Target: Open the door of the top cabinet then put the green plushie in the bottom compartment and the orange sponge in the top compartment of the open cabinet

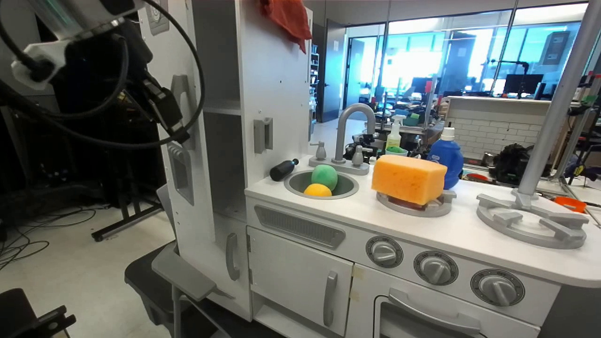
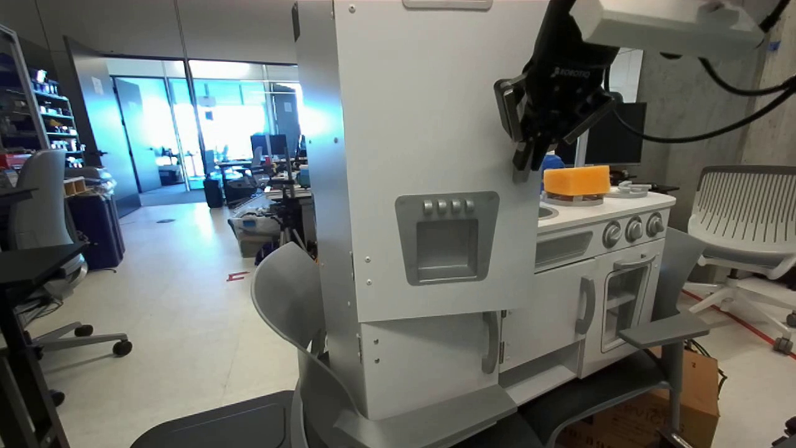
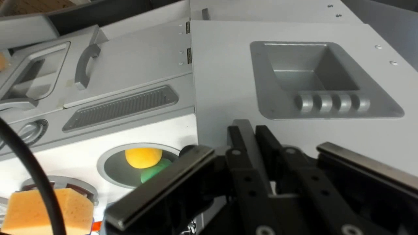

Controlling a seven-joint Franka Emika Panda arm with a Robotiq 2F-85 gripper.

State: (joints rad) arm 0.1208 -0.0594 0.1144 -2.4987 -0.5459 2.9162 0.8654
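Observation:
The white door (image 2: 448,137) of the top cabinet (image 1: 274,70) stands partly open. Through the gap, the top compartment (image 1: 217,51) and bottom compartment (image 1: 228,159) show in an exterior view, split by a white shelf. In the wrist view, my gripper (image 3: 249,130) has its fingers closely around the door's grey handle (image 3: 242,124). The gripper also shows in both exterior views (image 1: 181,131) (image 2: 530,155). The green plushie (image 1: 325,174) lies in the sink, also visible in the wrist view (image 3: 153,169). The orange sponge (image 1: 408,177) rests on a stove burner.
A yellow round thing (image 1: 318,190) lies in the sink (image 1: 291,188). A black bottle (image 1: 283,170) lies by the sink, near the cabinet wall. A faucet (image 1: 345,126) and a blue bottle (image 1: 448,155) stand behind. A red-orange cloth (image 1: 287,19) hangs on the cabinet. Grey chairs (image 2: 429,417) stand close in front.

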